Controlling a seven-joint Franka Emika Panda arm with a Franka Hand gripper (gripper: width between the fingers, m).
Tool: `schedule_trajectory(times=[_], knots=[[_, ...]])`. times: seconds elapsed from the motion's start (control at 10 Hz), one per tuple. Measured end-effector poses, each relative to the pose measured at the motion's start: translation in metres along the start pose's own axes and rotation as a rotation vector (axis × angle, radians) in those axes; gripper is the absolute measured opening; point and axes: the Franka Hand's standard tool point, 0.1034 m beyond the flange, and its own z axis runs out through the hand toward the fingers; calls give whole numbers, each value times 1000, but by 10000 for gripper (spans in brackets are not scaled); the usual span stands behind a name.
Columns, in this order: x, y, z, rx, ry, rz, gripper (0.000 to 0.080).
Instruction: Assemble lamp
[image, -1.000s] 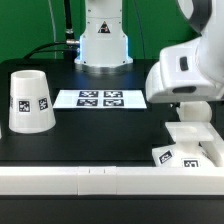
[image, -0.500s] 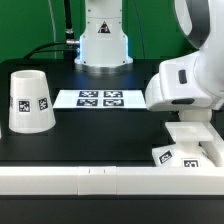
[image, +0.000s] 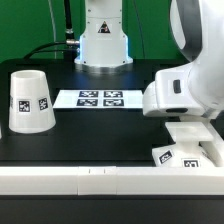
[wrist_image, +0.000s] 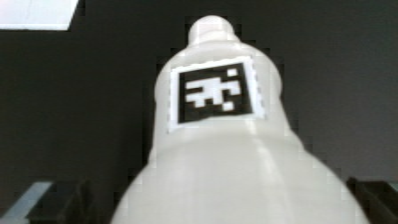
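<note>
**Gripper:** the fingers are hidden below the arm's white wrist housing (image: 186, 90), at the right of the exterior view. The wrist view shows that they are released.

**Bulb** (wrist_image: 217, 130): fills the wrist view, with its broad end nearest the camera and its narrow end pointing away. One square tag sits on the neck. It is close enough to suggest it is about to be grasped, but this is unconfirmed. Only a sliver of it shows in the exterior view, between the housing and the base.

**Base** (image: 186, 152): lower right of the exterior view, directly under the housing. It is stepped, with tags facing front. Whether the bulb touches it cannot be told.

**Marker board** (image: 100, 98): centre of the frame, flat on the black table (image: 110, 135).

**Shade** (image: 29, 101): left of the frame, well apart from the base. It stands wide end down, and part of its inside can be seen through the open top.

**Step, as judged:** picking up the bulb. The next move calls for the open fingers to close on the bulb and lift it. The shade goes on afterwards.
</note>
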Motion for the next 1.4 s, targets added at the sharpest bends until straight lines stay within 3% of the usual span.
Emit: schedule_trajectory(times=[0.1,0.2,0.3,0.6,0.8,1.1,1.2,1.3,1.4], knots=[[1,-1,0,0,4,-2,699],[1,-2,0,-1,5,-4,605],[1,-2,0,-1,5,-5,575],[0,-1,-4,0,12,-36,575],[-6,7,-27,-2,48,-120,575],[-29,28,-91,8,155,-201,577],[-33,29,-102,3,214,-204,577],[-34,28,-95,2,208,-204,577],[-26,28,-97,4,246,-203,577]])
